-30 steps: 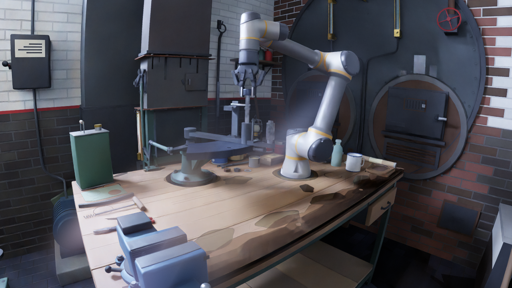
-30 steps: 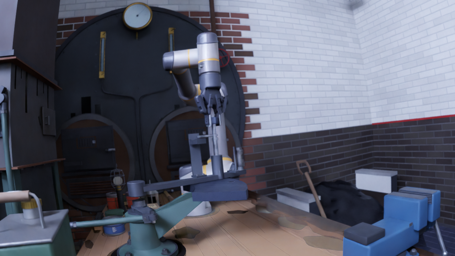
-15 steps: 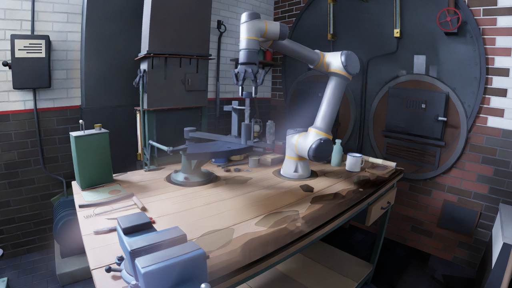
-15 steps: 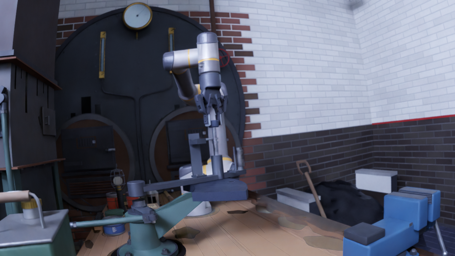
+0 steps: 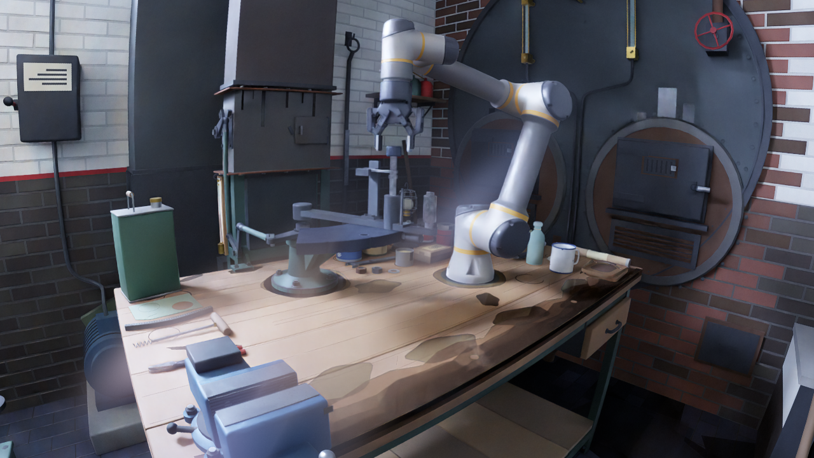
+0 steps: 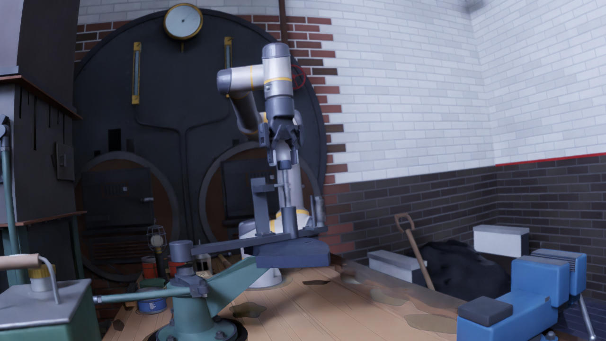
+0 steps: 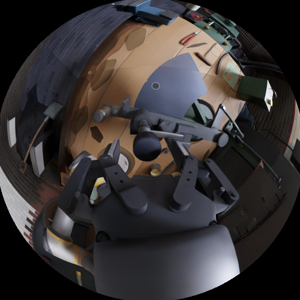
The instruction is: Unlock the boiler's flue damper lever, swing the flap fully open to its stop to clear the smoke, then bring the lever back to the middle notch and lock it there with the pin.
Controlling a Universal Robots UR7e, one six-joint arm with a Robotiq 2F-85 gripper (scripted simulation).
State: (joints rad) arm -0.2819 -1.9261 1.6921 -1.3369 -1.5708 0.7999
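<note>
The locking pin's lower shaft is hidden inside its guide sleeve; its round dark knob (image 7: 147, 145) (image 5: 393, 151) (image 6: 284, 163) stands raised above the lever. My gripper (image 5: 394, 141) (image 6: 283, 157) (image 7: 145, 152) hangs open directly over the knob and holds nothing. The grey damper lever (image 5: 341, 216) (image 6: 241, 245) runs from the pivot hub (image 5: 301, 212) (image 6: 181, 250) across the dark sector plate (image 5: 341, 234) (image 6: 292, 254) (image 7: 170, 82) to its handle (image 7: 102, 114). The teal pedestal (image 5: 305, 268) (image 6: 190, 305) carries the assembly on the bench.
The boiler front (image 5: 643, 137) fills the wall behind the bench. A green can (image 5: 145, 250) stands at the bench's left end, a blue vise (image 5: 250, 404) (image 6: 529, 292) at the near corner. A mug (image 5: 562, 257), bottle (image 5: 535, 243) and small tins sit near the arm's base.
</note>
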